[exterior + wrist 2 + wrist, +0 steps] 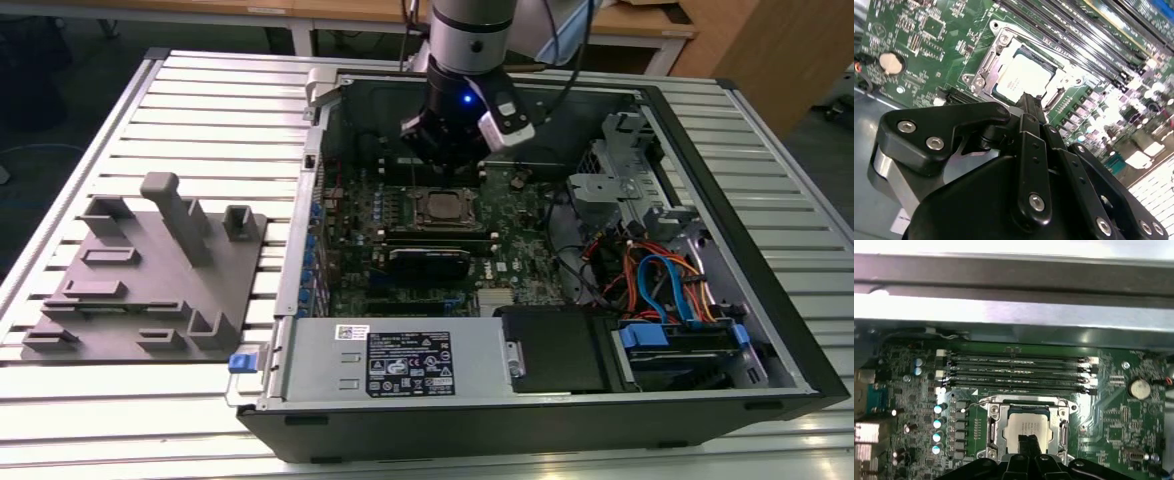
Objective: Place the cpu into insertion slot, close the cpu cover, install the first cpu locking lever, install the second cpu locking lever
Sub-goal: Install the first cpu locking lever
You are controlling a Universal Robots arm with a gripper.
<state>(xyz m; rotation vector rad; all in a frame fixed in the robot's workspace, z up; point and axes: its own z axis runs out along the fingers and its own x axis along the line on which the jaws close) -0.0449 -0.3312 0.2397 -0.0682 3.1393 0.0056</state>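
The cpu point(1021, 80) point(1026, 426), a small square chip with a dull silver top, lies flat in the insertion slot point(441, 208) on the green motherboard inside the open computer case. The silvery cpu cover point(998, 56) point(997, 426) lies down around it as a frame. A thin wire lever point(970, 405) shows at one corner of the socket. My gripper point(1030, 104) point(1029, 446) point(449, 165) hangs just above the socket's edge, apart from the chip. Its black fingers are pressed together with nothing between them.
Several long memory slots point(1014, 371) run beside the socket. A black card point(430, 262) sits in front of it. The case holds a power supply point(387, 365) and a drive cage with cables point(667, 290). A grey fixture plate point(147, 270) lies at the exterior view's left.
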